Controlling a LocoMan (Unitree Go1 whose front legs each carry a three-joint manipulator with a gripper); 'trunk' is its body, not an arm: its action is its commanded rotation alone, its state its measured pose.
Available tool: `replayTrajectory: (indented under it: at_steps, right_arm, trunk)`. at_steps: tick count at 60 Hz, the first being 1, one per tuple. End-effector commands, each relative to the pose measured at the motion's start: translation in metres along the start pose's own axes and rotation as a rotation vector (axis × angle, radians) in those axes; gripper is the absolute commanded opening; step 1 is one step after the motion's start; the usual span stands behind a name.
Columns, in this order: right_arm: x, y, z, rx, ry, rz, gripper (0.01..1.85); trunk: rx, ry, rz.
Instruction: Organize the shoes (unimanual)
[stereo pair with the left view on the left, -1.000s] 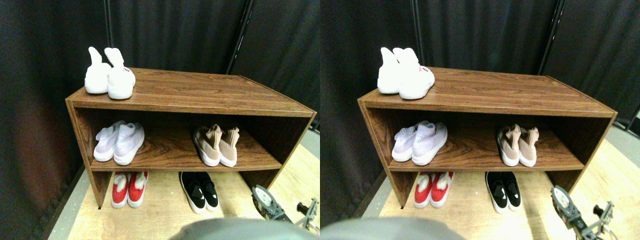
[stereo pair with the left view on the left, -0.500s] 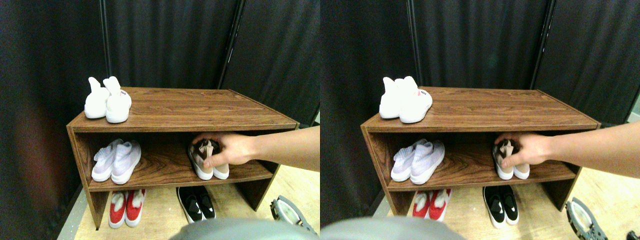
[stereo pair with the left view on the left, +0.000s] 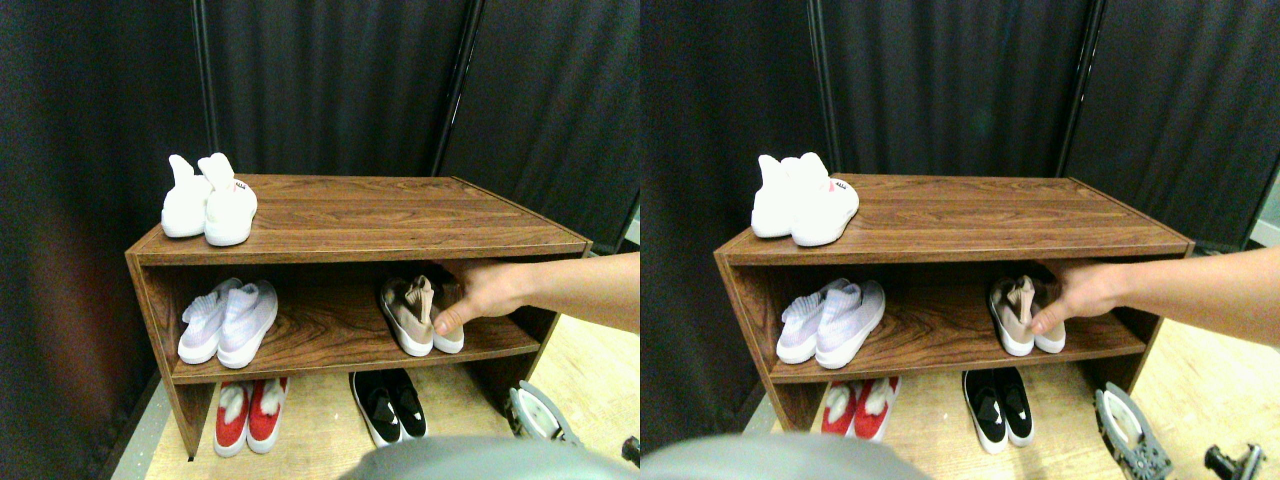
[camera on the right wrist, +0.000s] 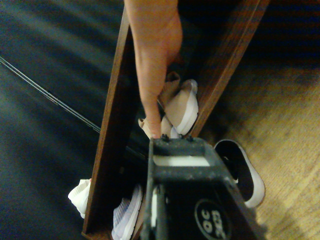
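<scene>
- On top of the wooden shoe rack (stereo pair with the left view on the left: 380, 215), at its left end, stands an all-white high-collared pair (stereo pair with the left view on the left: 208, 203).
- Below it, on the left of the middle shelf (stereo pair with the left view on the left: 330, 335), sits a pale lilac-white knit pair (stereo pair with the left view on the left: 228, 321).
- Under that, on the floor (stereo pair with the left view on the left: 450, 400), are red-and-white shoes (stereo pair with the left view on the left: 246, 414), with black shoes (stereo pair with the left view on the left: 390, 405) just to their right.
- Toward the right of the middle shelf stand the beige-tan shoes (stereo pair with the left view on the left: 415, 312), side by side on white soles, toes toward the camera.
- A person's hand (stereo pair with the left view on the left: 485, 290) reaches in from the right and touches the right-hand shoe of that pair; the wrist view shows the forearm (camera on the right wrist: 152, 55) running down to the tan shoes between the rack's boards.
- At lower right, low by the floor and well apart from the shoes, hangs the right tool (stereo pair with the left view on the left: 535, 415); whether it is open or closed I cannot tell.
</scene>
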Motion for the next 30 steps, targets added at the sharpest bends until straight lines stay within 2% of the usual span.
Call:
replayTrajectory:
  at_steps: [1,9,29,30]
  right_arm:
    - [0.0025,0.0046,0.0014,-0.007,-0.012,0.041,0.06]
    - [0.0048,0.0005,0.0021,-0.007,-0.001,0.036,0.06]
    - [0.0075,-0.0031,0.0030,0.015,0.003,0.015,0.06]
    - [0.0078,-0.0031,0.0030,0.014,0.004,0.016,0.06]
  trunk:
    - [-0.010,0.014,0.008]
    - [-0.014,0.024,0.006]
    - [-0.020,0.030,0.011]
    - [-0.021,0.035,0.012]
